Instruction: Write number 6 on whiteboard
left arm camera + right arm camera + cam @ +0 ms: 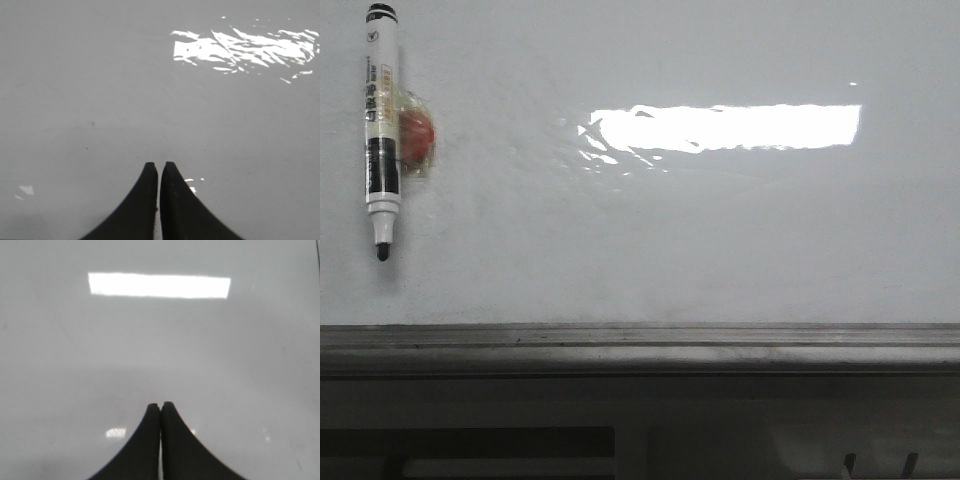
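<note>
The whiteboard fills the front view, glossy white with a bright rectangular glare and a grey metal edge rail along its lower edge. No stroke of the number 6 shows on it in any view. A black-and-white marker pen hangs upright at the board's upper left, uncapped tip down, on a red-orange holder. Neither gripper shows in the front view. My left gripper is shut and empty over plain white surface. My right gripper is shut and empty over white surface.
Below the rail is a dark grey frame with slots and two small hooks at the lower right. Glare patches show in the left wrist view and the right wrist view.
</note>
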`<state>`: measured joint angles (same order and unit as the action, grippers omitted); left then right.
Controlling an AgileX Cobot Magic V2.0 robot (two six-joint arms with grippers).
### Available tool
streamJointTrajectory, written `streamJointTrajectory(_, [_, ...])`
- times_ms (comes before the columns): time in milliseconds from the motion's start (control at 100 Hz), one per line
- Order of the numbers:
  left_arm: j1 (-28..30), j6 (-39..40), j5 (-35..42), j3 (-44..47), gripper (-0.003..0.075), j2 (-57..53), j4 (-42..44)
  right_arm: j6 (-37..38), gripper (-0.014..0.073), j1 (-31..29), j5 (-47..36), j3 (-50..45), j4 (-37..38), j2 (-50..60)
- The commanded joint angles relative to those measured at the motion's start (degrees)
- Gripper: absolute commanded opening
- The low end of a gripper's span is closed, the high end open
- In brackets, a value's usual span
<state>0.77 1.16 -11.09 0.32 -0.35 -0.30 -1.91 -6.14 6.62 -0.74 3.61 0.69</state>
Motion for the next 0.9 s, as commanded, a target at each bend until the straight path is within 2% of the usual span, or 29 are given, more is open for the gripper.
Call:
streamJointTrajectory(0, [-0.33,0.03,6.48,0.34,-0.0021,-1.5,-0.46,-0.35,-0.0063,-0.3,-6.62,-0.63,-0.44,1.07])
streamJointTrajectory(230, [-0.33,0.03,12.71,0.22,-0.0021,-1.5,-0.46,-0.35,-0.0063,-0.3,-6.62,-0.63,-0.69,1.07])
streamJointTrajectory(330, [-0.33,0.03,13.83,-0.79,-0.0021,-1.5,-2.76,-0.35,-0.0063,-0.3,-6.24,-0.63,-5.03,1.07])
streamJointTrajectory(450, [-0.33,0.03,10.35,-3.76,-0.0021,-0.8,-3.12,-0.35,-0.0063,-0.3,-2.45,0.59,-9.63,0.95])
streamJointTrajectory(710, [-0.33,0.03,-2.9,-16.37,-0.0021,8.46,-5.68,-0.35,-0.0063,0.2,4.46,7.06,-10.34,-6.63])
streamJointTrajectory(830, [-0.33,-2.3,-2.93,-19.24,-0.0018,12.41,-4.76,-0.35,-0.0063,0.2,9.03,11.32,-10.34,-12.29])
streamJointTrajectory(890, [-0.33,-4.89,-2.4,-19.54,0.0022,13.56,-4.76,-0.35,-0.0063,0.2,9.34,13.39,-10.48,-14.42])
